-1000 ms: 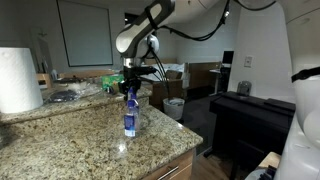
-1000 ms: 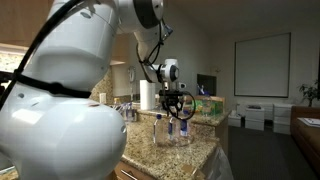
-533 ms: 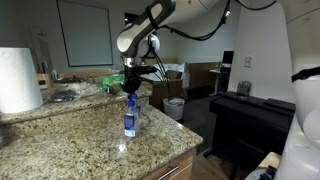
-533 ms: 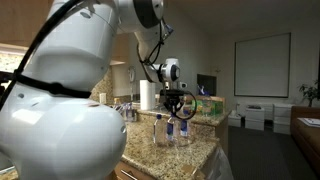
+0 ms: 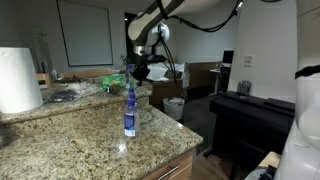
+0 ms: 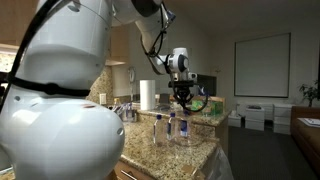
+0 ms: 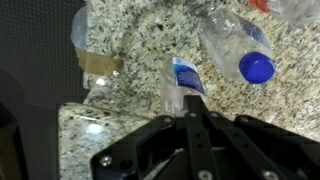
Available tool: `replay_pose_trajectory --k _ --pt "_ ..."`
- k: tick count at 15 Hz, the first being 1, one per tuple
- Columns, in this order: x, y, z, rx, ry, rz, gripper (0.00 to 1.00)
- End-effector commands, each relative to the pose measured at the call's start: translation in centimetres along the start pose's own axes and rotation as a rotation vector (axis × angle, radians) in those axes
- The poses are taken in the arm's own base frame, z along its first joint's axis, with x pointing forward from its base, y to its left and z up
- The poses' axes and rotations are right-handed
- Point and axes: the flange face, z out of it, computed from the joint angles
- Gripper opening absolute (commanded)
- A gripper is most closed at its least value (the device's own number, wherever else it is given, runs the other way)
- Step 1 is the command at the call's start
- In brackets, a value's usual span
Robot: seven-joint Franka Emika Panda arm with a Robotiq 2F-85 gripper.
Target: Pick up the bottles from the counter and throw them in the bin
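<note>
A clear bottle [image 5: 130, 112] with a blue label and blue cap stands upright on the granite counter [image 5: 85, 145]. My gripper [image 5: 140, 72] hangs shut just above it and a little to the right, holding nothing. In the wrist view the closed fingertips [image 7: 190, 100] sit over that bottle [image 7: 184, 75], and a second blue-capped bottle [image 7: 232, 42] is beside it. In an exterior view the gripper [image 6: 183, 97] is above bottles [image 6: 184, 128] on the counter [image 6: 195, 158]. The pale bin [image 5: 174, 107] stands on the floor beyond the counter.
A big white paper-towel roll [image 5: 18, 80] stands at the counter's left end. Clutter lies at the back of the counter [image 5: 75, 92]. Brown boxes [image 5: 163, 90] sit behind the bin. A black piano-like cabinet [image 5: 250, 115] is across the aisle.
The jaws were open around the bottle's top; they have shut and the gripper has risen up and sideways. The bottle stays standing on the counter.
</note>
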Motion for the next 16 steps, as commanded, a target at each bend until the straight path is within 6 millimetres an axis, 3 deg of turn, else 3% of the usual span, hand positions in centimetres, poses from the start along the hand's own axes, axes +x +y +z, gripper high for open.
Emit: replay_pose_trajectory --k 1,4,5,6,13,16 --pt "-1.6 5.0 -4.1 -0.021 0.016 0.028 0.00" --pt "-2.3 7.0 -4.7 0.010 0.020 0.038 0.01" --pt "-2.2 6.7 -4.4 0.034 0.017 0.023 0.26" --pt "-2.2 6.1 -4.1 0.055 0.016 0.007 0.27" --pt "-1.1 -3.2 -1.2 0.160 -0.010 -0.162 0.69" --pt "-1.0 -6.2 0.1 0.149 -0.036 -0.205 0.88"
